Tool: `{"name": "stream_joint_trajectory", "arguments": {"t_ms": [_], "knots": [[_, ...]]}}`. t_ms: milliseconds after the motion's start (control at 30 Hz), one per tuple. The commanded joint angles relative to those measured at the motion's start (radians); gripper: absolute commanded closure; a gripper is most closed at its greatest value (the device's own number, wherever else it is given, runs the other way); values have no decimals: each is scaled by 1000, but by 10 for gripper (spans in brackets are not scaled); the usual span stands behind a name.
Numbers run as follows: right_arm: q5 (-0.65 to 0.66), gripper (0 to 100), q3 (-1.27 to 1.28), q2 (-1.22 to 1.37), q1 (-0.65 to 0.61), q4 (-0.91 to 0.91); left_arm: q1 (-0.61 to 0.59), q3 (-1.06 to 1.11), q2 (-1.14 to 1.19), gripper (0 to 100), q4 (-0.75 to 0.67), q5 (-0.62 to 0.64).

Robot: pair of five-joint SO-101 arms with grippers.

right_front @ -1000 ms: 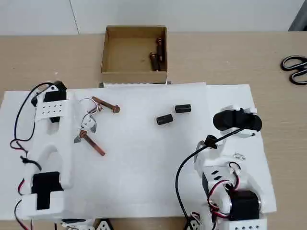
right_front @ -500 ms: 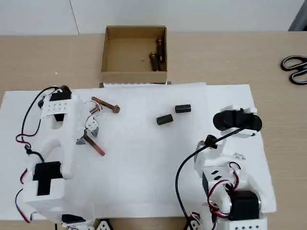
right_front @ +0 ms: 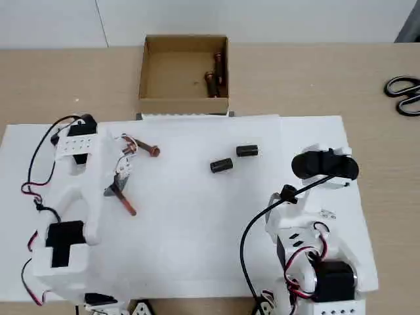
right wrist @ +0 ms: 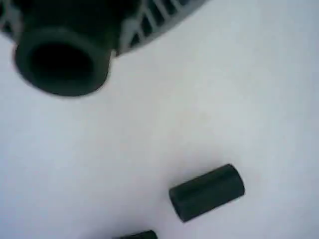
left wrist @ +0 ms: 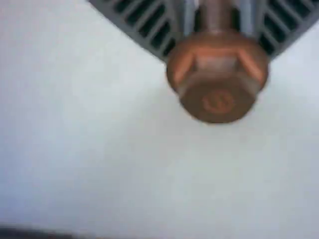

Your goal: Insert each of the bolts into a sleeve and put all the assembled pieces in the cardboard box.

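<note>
Left gripper (right_front: 119, 177) is at the left side of the foam sheet (right_front: 197, 243), fingers (left wrist: 134, 20) closed on bolt A (right_front: 125, 201). In the left wrist view we see the shank running up between the two ribbed fingers, with the hex head just clear of them. Bolt A angles near-right out of the grip, low over the sheet. Bolt B (right_front: 142, 146) lies loose just beside the gripper on its far side, head to the right.

Right gripper (right wrist: 70, 40) is at the right side of the sheet, closed on sleeve A (right wrist: 60, 62). The sleeve's bore faces the wrist camera.

Sleeve B (right_front: 222, 165) and sleeve C (right_front: 247, 151) lie loose mid-sheet, near each other and not touching.

The cardboard box (right_front: 184, 105) is on the table (right_front: 65, 79), just past the sheet's far edge. The assembled pieces (right_front: 215, 72) lie against its right wall. Scissors (right_front: 403, 95) are at the far right.
</note>
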Motion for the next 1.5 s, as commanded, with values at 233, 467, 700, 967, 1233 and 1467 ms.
{"name": "stream_joint_trajectory", "arguments": {"t_ms": [233, 467, 700, 967, 1233, 1467], "knots": [[89, 996, -126, -8, 2, -12, 100, -7, -621, 995, 130, -150], [166, 996, -130, -8, 2, -12, 124, 1, -898, 995, 132, -261], [212, 996, -126, -8, -15, -12, 127, 156, -1068, 995, 95, -338], [210, 996, -58, -8, -217, -30, 127, 544, -1481, 995, -187, -460], [206, 996, -41, -8, -314, -119, 129, 854, -1955, 995, -232, -466], [210, 996, 92, -10, -329, -302, 130, 877, -1912, 995, -284, -356]]}}
